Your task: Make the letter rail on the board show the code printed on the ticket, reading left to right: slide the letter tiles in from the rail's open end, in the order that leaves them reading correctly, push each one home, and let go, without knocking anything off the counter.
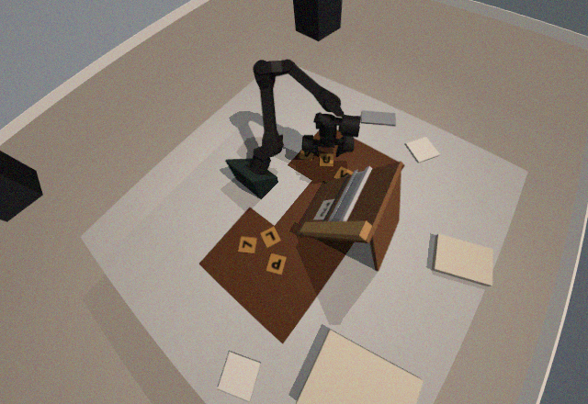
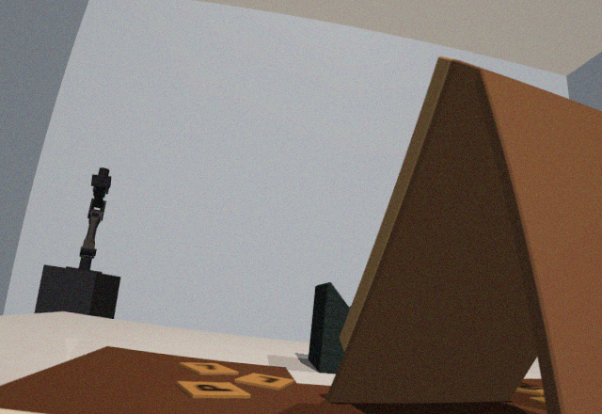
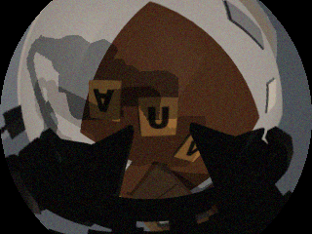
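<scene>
My gripper point(image 1: 327, 151) point(image 3: 163, 128) is open and empty, above the tile lettered U point(image 1: 326, 159) point(image 3: 158, 110). A tile reading A point(image 1: 306, 154) point(image 3: 104, 99) lies beside it, and a tile reading like V point(image 1: 343, 173) point(image 3: 185, 152) lies on the other side, partly hidden by a finger in the wrist view. A P tile point(image 1: 276, 263) point(image 2: 213, 389) and two tiles that look like L or 7 point(image 1: 270, 237) point(image 1: 246, 244) lie on the other brown area. The pale rail point(image 1: 352, 193) on the tilted board point(image 1: 379, 188) shows no tile. The ticket point(image 1: 324, 209) is too small to read.
The board's wooden side edge point(image 1: 332, 230) stands high between the two tile groups. The dark green arm base point(image 1: 251, 179) point(image 2: 326, 331) stands behind the board. A grey slab point(image 1: 378, 117) and pale blocks point(image 1: 463, 259) point(image 1: 360, 371) lie around the counter.
</scene>
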Robot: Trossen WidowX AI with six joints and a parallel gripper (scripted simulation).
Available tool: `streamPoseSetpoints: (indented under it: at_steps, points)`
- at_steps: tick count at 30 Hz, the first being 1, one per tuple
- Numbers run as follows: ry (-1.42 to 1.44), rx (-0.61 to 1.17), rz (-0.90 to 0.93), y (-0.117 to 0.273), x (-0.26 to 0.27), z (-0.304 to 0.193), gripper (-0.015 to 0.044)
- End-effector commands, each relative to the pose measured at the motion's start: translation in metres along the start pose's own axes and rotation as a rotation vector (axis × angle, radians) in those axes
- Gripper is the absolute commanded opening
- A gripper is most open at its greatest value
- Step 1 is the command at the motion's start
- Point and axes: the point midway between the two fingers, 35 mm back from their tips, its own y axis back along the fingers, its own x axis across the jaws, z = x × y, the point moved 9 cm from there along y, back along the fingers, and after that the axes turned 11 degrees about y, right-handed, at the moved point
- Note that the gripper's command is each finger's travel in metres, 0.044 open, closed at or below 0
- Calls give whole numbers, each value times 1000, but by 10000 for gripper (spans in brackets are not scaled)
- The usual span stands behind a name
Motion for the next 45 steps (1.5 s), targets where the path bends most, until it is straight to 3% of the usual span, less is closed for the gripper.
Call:
streamPoseSetpoints:
  at_steps: [1, 45]
  points:
    - [-5, -2, 3, -11, 2, 1, 340]
    - [-5, -3, 2, -30, 2, 2, 340]
